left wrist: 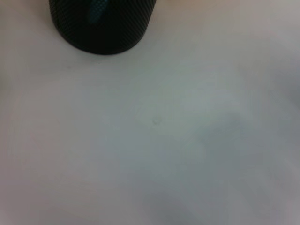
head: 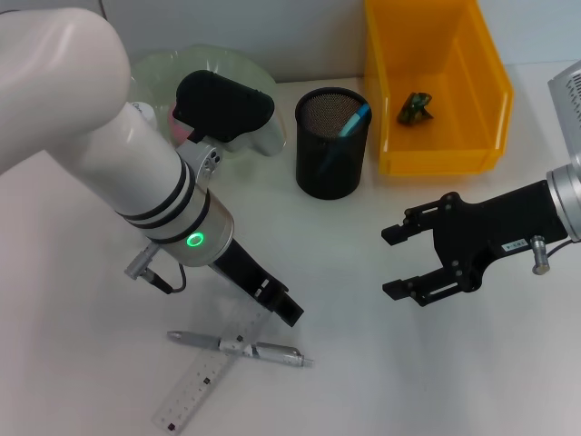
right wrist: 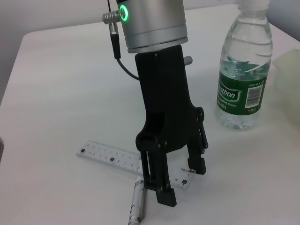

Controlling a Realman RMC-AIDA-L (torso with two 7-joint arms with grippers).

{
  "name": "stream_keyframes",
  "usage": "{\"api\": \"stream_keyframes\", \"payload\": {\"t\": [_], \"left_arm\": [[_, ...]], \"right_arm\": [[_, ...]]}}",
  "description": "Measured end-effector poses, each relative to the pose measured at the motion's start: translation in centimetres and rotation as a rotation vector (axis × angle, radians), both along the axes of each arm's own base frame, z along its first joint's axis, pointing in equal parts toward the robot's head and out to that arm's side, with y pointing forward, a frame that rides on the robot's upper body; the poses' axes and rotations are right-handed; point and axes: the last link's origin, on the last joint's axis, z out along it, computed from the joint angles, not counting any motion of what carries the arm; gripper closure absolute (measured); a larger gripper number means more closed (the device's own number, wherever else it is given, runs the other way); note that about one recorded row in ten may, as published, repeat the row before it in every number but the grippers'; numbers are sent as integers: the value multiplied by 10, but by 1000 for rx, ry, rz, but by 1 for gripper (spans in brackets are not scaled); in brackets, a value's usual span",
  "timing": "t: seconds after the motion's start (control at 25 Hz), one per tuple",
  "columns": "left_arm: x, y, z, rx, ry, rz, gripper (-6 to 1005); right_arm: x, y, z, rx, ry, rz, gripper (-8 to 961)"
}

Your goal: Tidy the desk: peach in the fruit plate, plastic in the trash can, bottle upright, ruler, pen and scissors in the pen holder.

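The left gripper (right wrist: 180, 185), fingers spread, hangs just above the clear ruler (head: 204, 380) and the silver pen (head: 241, 348) crossing it on the table (head: 381, 381). The right gripper (head: 397, 262) hovers open, well apart. In the right wrist view the left gripper hides the ruler's middle.

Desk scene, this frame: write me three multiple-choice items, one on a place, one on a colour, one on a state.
1. Where does the pen lie?
A. in the pen holder
B. across the ruler on the table
C. in the yellow bin

2. What colour is the bin behind the pen holder?
A. yellow
B. blue
C. red

3. How is the water bottle standing?
A. on its side
B. upside down
C. upright

Answers: 1 B, the pen crosses the ruler just below the left gripper. 2 A, its walls are yellow. 3 C, the right wrist view shows it standing on its base.
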Motion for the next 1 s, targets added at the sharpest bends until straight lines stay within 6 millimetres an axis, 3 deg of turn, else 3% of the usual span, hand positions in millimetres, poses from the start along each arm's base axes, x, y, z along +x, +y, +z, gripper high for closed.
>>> {"api": "stream_keyframes", "payload": {"t": [0.52,0.76,1.0], "left_arm": [[-2,-1,-1,-3,8,-9,302],[-3,-1,-1,-2,11,-11,409],[-4,-1,-1,-1,13,-12,428]], "right_arm": [[0,1,0,3,0,0,216],[0,1,0,4,0,0,216],[-1,1,0,5,1,-2,216]]}}
